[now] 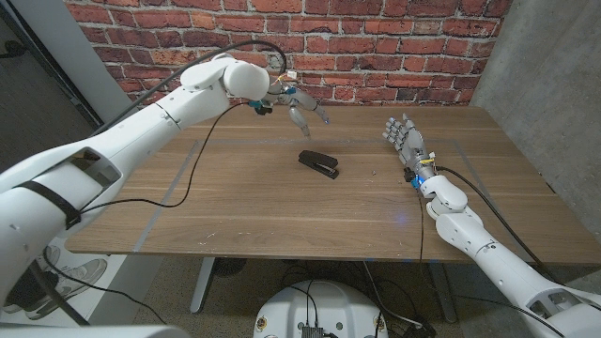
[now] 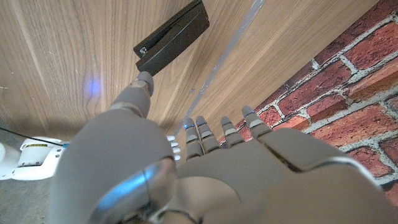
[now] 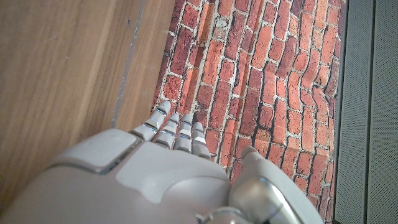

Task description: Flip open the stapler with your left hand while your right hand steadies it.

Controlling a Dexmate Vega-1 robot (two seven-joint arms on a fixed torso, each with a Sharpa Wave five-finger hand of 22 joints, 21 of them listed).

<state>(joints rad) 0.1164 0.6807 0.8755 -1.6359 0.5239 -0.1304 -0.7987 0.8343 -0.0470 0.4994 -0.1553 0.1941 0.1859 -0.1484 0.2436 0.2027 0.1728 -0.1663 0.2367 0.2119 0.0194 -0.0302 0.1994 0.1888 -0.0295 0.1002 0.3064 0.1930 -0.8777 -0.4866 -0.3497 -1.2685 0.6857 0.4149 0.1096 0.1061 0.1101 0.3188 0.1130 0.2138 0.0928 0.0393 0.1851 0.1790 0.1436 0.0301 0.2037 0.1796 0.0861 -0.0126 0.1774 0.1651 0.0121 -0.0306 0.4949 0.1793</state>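
1. Wooden table (image 1: 282, 211): brown plank top with a thin pale line marked across it, seen in the head view.
2. Right hand (image 1: 404, 139): grey, on the white right arm, held level near the table's right side with its fingers spread and pointing forward to the wall. It holds nothing (right wrist view agrees, fingers (image 3: 177, 130) straight against the red brick wall (image 3: 261, 81)).
3. Black closed stapler (image 1: 319, 164): lies on the table around the middle, between the two hands and well apart from both. Nothing touches it.
4. Left hand (image 1: 300, 111): grey, raised above the far part of the table, left of and beyond the stapler, fingers apart and empty. In the left wrist view its fingertips (image 2: 199, 124) reach toward the stapler (image 2: 171, 37) with a gap between them.
5. Brick wall behind the table; grey concrete wall (image 1: 554, 84) on the right.
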